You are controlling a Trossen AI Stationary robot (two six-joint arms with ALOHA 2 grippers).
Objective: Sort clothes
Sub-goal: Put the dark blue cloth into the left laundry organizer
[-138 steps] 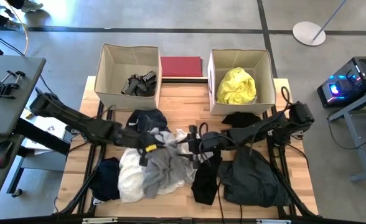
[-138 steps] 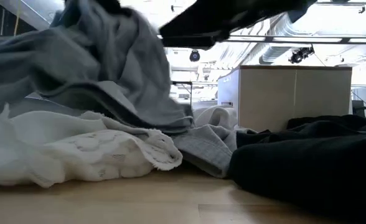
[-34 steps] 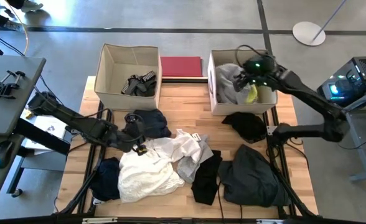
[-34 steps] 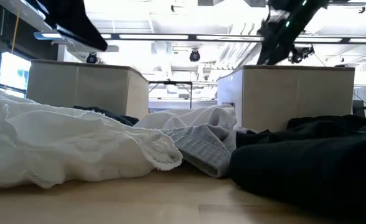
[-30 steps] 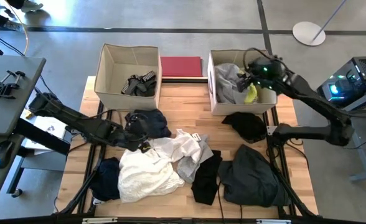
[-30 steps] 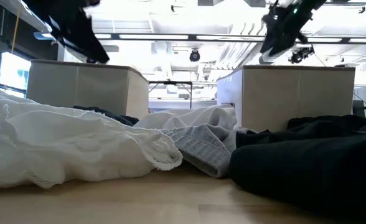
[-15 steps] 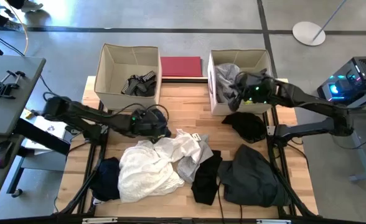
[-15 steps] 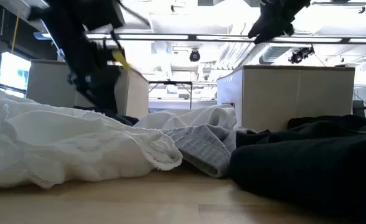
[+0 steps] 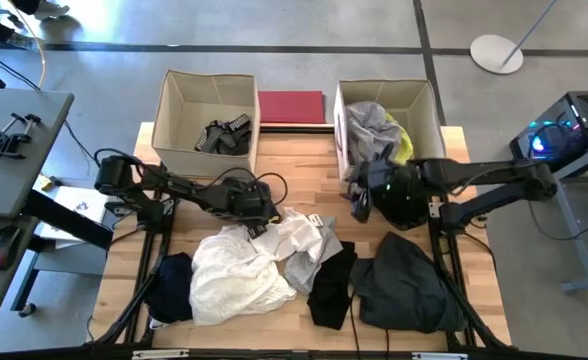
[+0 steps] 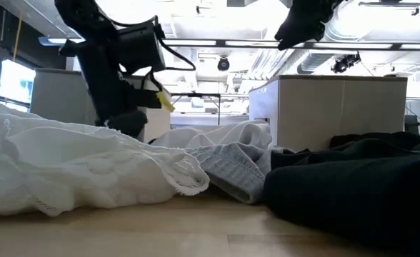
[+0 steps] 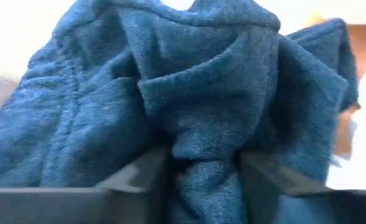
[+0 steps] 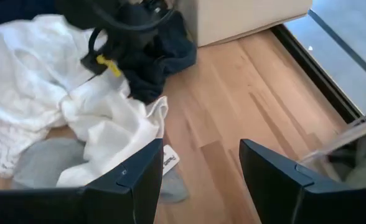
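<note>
The left gripper [image 9: 257, 207] was down on the dark navy garment [image 11: 189, 106] near the middle of the bench [image 9: 314, 165], its jaws partly closed with a fold of that cloth between them. The right gripper [image 9: 359, 200] hovered over the bench in front of the right box [image 9: 432, 105], jaws open and empty. White garments [image 9: 239, 270] lay toward the front edge.

A wooden table [image 9: 304, 160] was seen carrying two cardboard boxes [image 9: 206, 123] at its far edge, a dark-red rectangle [image 9: 292, 106] between them. Clothes were spread across the near half — a white garment [image 9: 236, 275], grey fabric [image 9: 304, 268], black pieces [image 9: 406, 290], a navy garment [image 9: 172, 287].
</note>
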